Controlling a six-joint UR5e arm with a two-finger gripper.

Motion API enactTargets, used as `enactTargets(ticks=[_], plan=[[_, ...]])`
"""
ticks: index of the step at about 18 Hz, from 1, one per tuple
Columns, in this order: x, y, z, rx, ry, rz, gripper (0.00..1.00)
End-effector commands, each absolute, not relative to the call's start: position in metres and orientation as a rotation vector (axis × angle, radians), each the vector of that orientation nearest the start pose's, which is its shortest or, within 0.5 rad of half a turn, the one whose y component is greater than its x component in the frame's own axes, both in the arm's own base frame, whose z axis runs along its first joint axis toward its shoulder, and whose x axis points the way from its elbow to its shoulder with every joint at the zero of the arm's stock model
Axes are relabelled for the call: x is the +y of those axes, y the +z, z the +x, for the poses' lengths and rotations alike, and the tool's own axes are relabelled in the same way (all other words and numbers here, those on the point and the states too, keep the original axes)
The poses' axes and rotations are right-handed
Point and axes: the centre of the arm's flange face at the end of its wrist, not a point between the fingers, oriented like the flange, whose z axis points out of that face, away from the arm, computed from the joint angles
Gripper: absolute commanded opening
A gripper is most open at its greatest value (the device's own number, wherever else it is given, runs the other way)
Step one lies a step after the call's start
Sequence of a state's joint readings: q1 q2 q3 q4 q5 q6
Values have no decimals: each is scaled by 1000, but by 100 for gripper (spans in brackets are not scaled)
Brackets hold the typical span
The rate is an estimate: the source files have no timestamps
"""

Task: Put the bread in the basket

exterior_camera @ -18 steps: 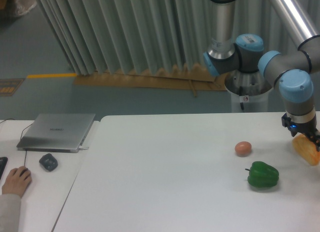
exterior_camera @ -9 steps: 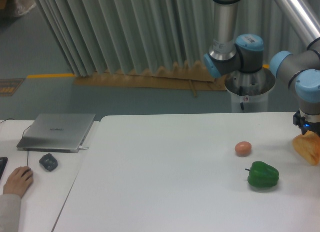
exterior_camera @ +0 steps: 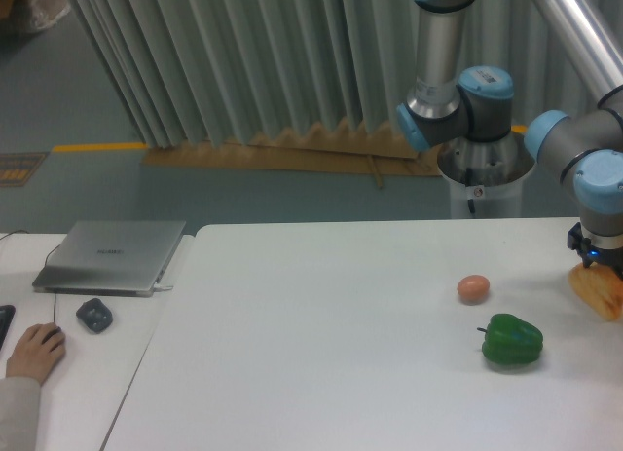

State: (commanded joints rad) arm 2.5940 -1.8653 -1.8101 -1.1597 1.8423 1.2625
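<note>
The bread (exterior_camera: 598, 291) sat at the far right edge of the view, right under the gripper (exterior_camera: 596, 264), partly cut off by the frame. The fingers were mostly hidden by the wrist housing and the frame edge, so you couldn't tell whether the jaws were closed on the bread or only sitting over it; it looked like they were open and still above the lump, but that's a guess. No basket showed anywhere in view, so the drop target was somewhere off-frame.

The step in hand looked like reach or grasp, early in the task. To do it well you needed to confirm a firm pinch across the wedge's broad sides before raising, since a lumpy, tapered shape can squirt out of two fingers. You should have lifted straight up first, then travelled, keeping the bread level.

The green pepper (exterior_camera: 512, 340) lay near to the left of the bread, and the egg (exterior_camera: 473, 288) a bit further left; a carry path over them needed height so nothing got knocked. The table (exterior_camera: 321, 344) was otherwise bare on the robot's side. A laptop (exterior_camera: 112, 256), a mouse (exterior_camera: 94, 315) and a person's hand (exterior_camera: 35, 351) sat well apart at far left, out of the way.
</note>
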Motion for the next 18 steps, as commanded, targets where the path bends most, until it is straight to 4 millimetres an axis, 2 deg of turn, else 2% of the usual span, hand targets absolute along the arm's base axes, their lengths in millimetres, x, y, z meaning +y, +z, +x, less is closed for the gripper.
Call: enactTargets(ticks=[1,2,3,4,5,7,10,11,15,18], plan=[[377,263,-413,447,2,-3410,100],[377,260,-413,440,0,-3413,89],[379,263,-415,437,13,-3414,64],[381,268,-417,443,25,-3411,53],[381,272,-420,447,26,-3410,38],[381,286,-423,453,11,-3406,37],[384,286,-421,461,-25,-3411,31],[384,286,-421,451,-26,-3413,17],[384,289,-421,450,-18,-3412,17],[386,303,-426,452,5,-3403,17]])
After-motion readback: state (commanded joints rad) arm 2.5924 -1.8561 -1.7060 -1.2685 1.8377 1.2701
